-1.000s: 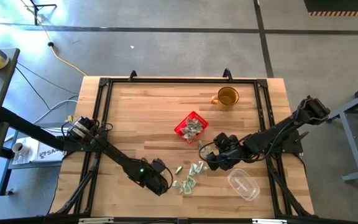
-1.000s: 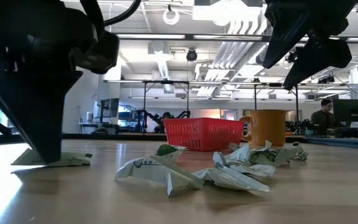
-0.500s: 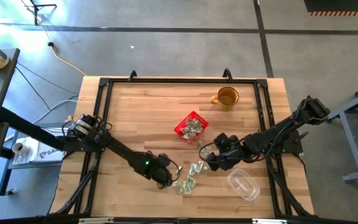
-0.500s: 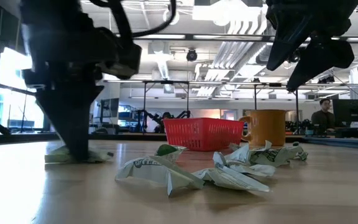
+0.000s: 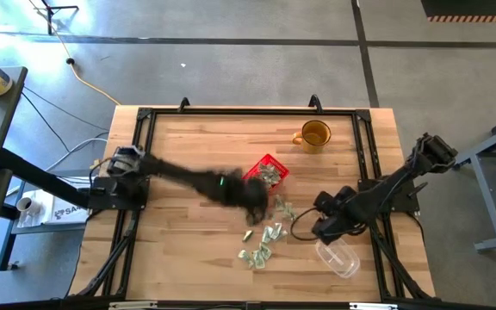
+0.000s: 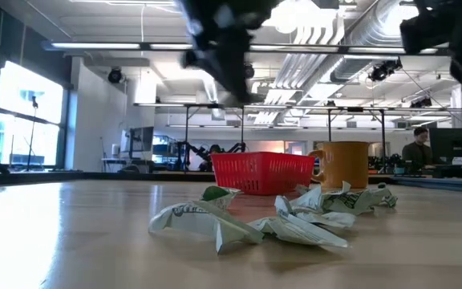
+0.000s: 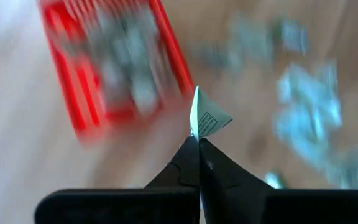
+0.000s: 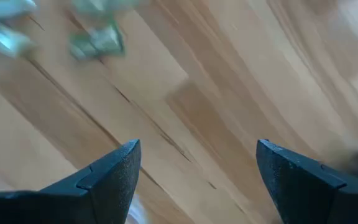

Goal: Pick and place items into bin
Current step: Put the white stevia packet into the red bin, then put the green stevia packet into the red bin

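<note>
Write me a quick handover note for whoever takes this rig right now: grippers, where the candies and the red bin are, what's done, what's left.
Left gripper: jaws shut on one wrapped item, raised near the red bin.
Right gripper: jaws open and empty, above bare wood near the clear plastic container.
Done: several items already lie in the bin.
Left: drop the held item in, then clear the loose items on the table in front of the bin.

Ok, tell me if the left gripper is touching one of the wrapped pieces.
Touching. In the left wrist view, the left gripper is shut on a wrapped piece, which sticks out from its closed tips.
</note>
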Controlling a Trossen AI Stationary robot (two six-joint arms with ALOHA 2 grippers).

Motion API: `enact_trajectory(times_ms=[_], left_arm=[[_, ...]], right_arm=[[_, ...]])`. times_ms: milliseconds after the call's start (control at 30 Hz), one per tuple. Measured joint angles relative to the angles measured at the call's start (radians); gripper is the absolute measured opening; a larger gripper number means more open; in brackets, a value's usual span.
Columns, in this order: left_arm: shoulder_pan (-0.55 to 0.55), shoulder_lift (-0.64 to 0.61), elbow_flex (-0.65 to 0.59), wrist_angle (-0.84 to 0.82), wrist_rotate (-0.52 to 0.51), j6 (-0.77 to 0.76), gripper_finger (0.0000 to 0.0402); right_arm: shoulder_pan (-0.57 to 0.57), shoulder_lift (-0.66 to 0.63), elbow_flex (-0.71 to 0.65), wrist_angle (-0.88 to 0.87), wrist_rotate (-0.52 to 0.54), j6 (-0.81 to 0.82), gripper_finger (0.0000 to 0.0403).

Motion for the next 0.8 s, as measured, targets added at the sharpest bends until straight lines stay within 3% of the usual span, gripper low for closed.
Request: enact_trajectory(times_ms=[100,267,400,600,700,800], left_arm=[[0.147,-0.001,0.007,0.11,0.091,0.108,0.0036],[0.357,0.029,0.009,0.217,0.366,0.16,0.0024],[0.421,0.069,0.007,0.215,0.527,0.163,0.0067],[0.42,0.115,0.002,0.093,0.565,0.156,0.0182],[0.389,0.094,0.007,0.035,0.6,0.17,0.0223],[0.336,0.047,0.005,-0.039,0.533,0.229,0.0243]], right_arm=[[0.036,0.0,0.0,-0.06,-0.015,0.003,0.0309],[0.105,0.0,0.0,-0.064,0.018,0.094,0.0309],[0.142,0.0,0.0,-0.062,0.054,0.175,0.0309],[0.116,0.0,-0.002,-0.021,0.108,0.161,0.0309],[0.078,0.003,-0.002,0.057,0.151,0.043,0.0309],[0.032,0.01,-0.002,0.14,0.182,-0.146,0.0309]])
